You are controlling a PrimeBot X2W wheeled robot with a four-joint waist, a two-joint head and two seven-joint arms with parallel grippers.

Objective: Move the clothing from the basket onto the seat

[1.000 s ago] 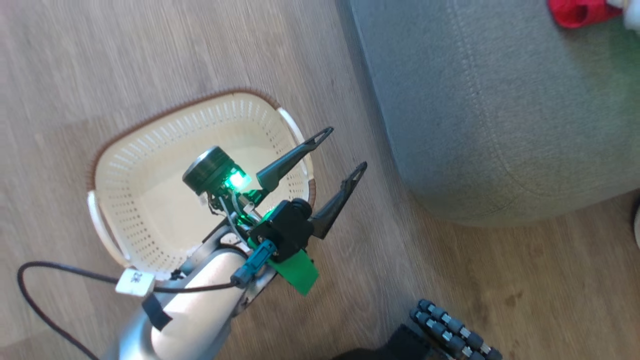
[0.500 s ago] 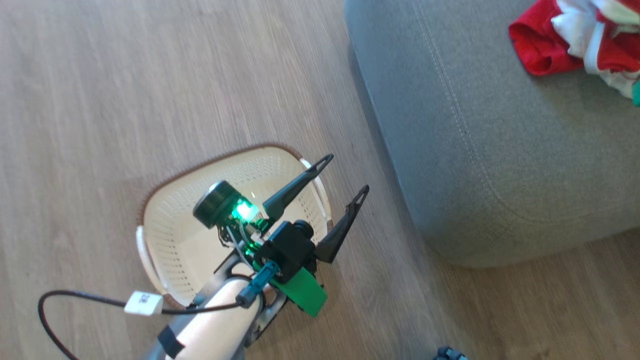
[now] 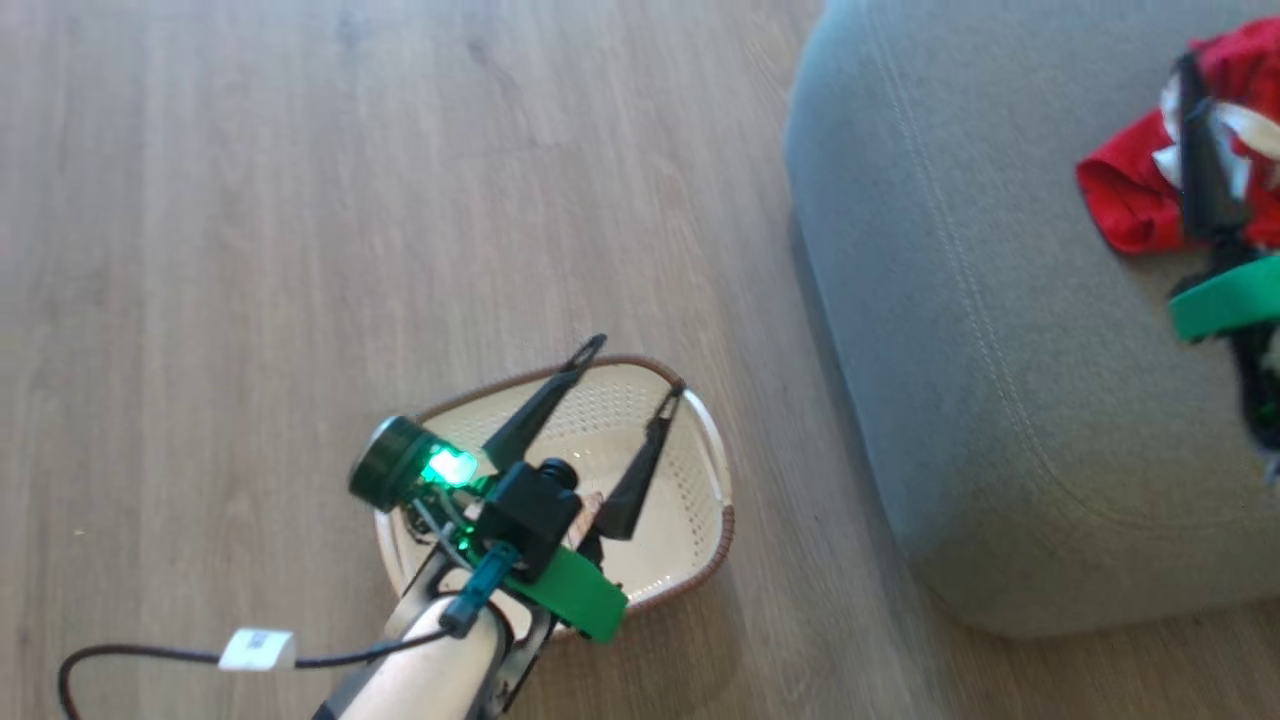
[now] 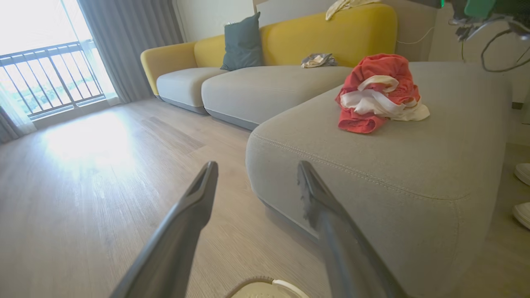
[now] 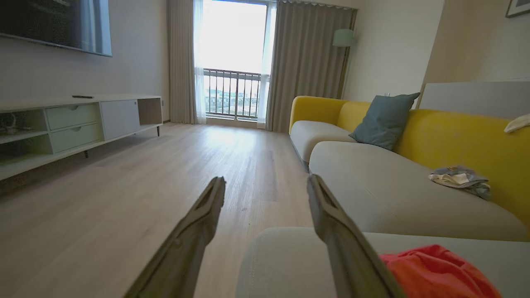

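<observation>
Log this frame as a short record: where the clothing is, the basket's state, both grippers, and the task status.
clothing: red and white heap lying on the seat, back from its rounded edge
basket: on the wooden floor beside the seat; no fabric in its visible part
left gripper: open, empty, above the basket
right gripper: open, empty, over the seat close to the clothing
task status: looks done, as far as the basket's inside can be seen
</observation>
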